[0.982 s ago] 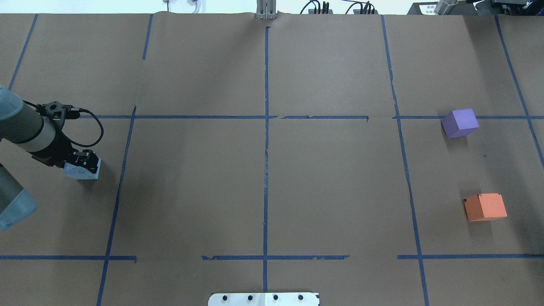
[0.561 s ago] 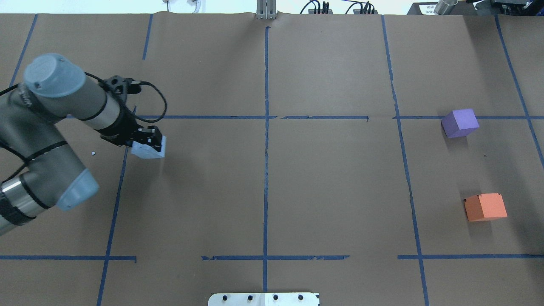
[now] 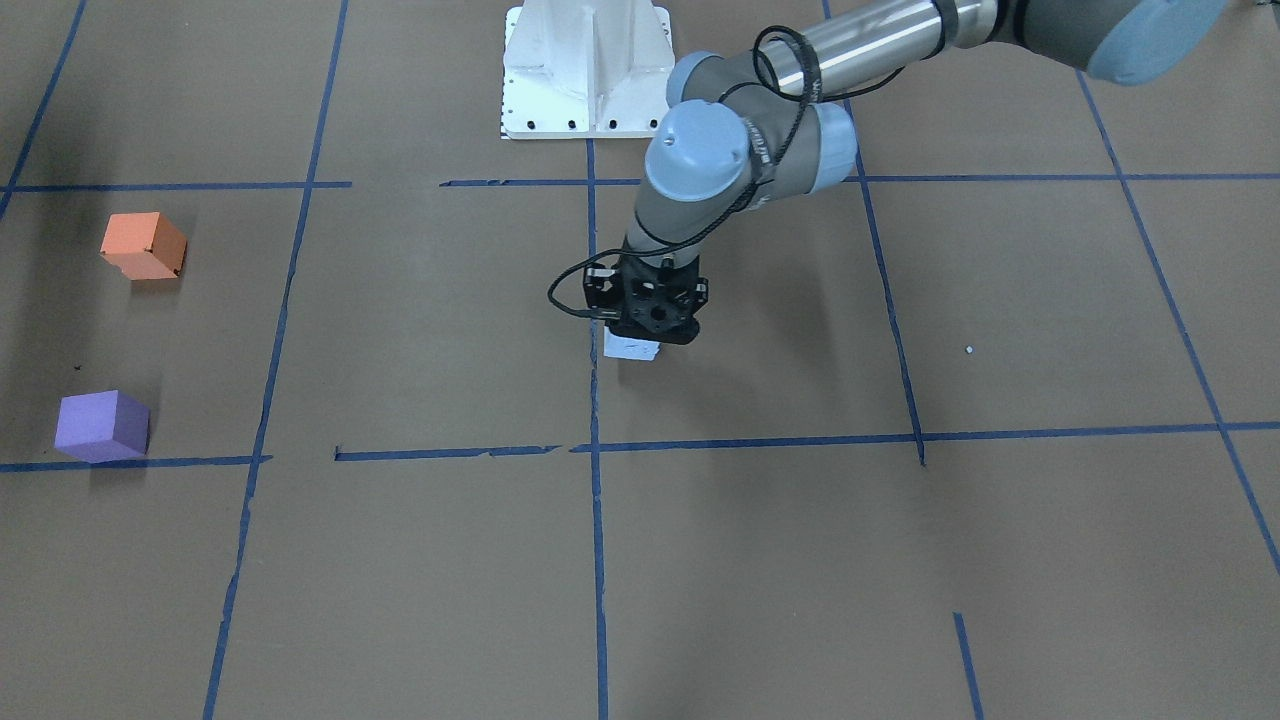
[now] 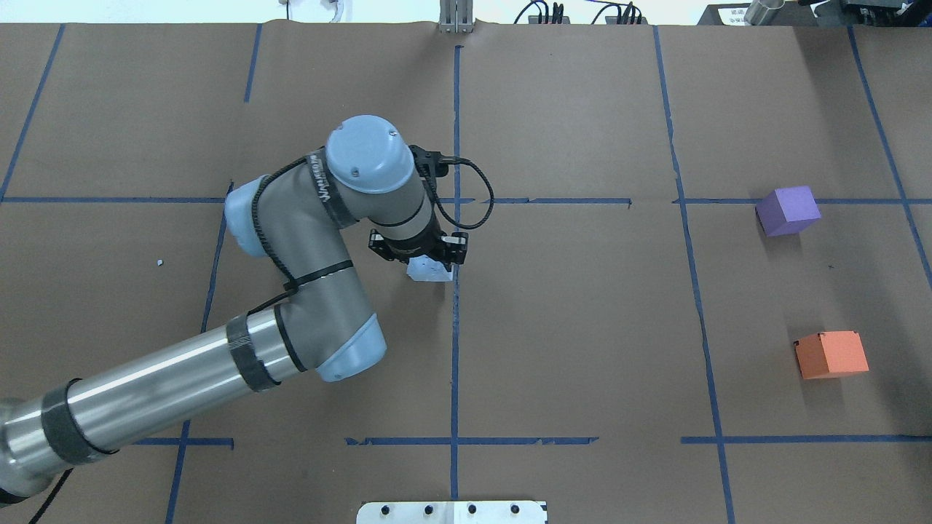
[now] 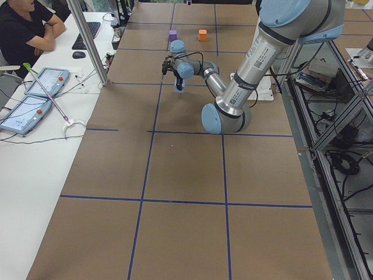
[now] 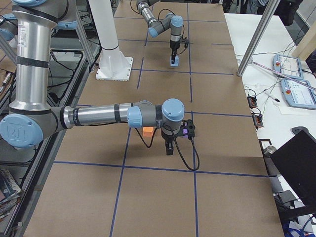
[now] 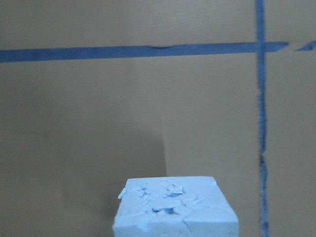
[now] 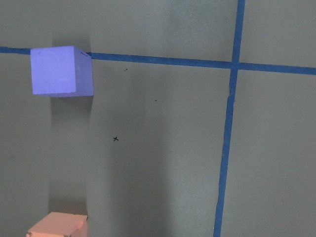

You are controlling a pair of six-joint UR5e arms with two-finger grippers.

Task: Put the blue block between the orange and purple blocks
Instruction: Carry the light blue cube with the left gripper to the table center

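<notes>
Blue block (image 3: 632,349) transfer: hazards and claw state.

Front-facing view: the block sits low at the table (image 3: 900,560) centre line, well apart from the orange block (image 3: 143,245) and the purple block (image 3: 101,426). The long carry gives it room to slip.

Overhead view: the left claw (image 4: 429,263) is narrowed onto the block's sides, largely hidden under the wrist.

Right side view: the right claw (image 6: 169,148) hangs over the gap between the two target blocks. A collision is unlikely. Its opening cannot be told.

Left wrist view: the block's top face is chipped, so the grip may be weak.
</notes>
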